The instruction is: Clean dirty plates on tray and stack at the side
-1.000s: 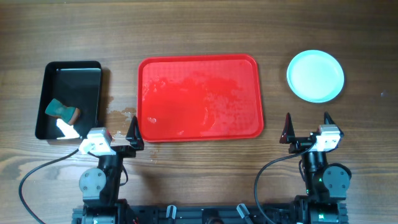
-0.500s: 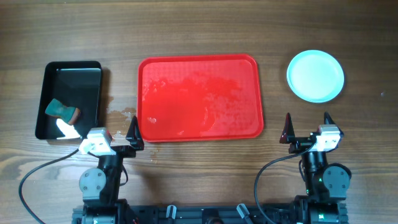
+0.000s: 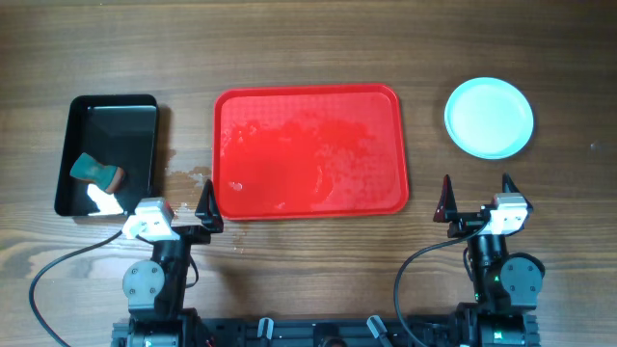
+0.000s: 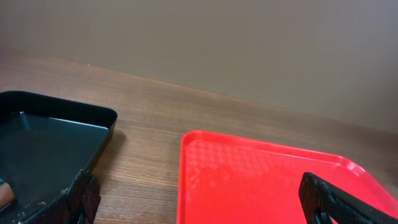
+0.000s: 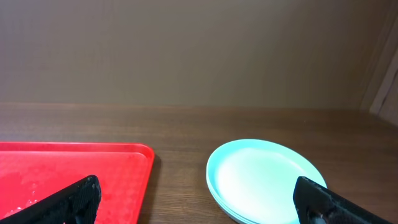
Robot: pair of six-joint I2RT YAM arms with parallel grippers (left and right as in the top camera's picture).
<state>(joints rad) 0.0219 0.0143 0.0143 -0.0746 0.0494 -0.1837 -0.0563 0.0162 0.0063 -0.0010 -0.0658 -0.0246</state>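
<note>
Evidently done: plate stack [image 3: 489,118] sat on bench at 12 o'clock from right fingers [image 3: 445,200], nearer that arm; tray [image 3: 308,152] held no plates. Both these and left fingers [image 3: 206,200] spread, empty.

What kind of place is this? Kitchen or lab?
Probably a lab bench, not a kitchen: plain wooden table, blank beige wall, a large flat red plastic tray and stacked round pale mint plates.
</note>
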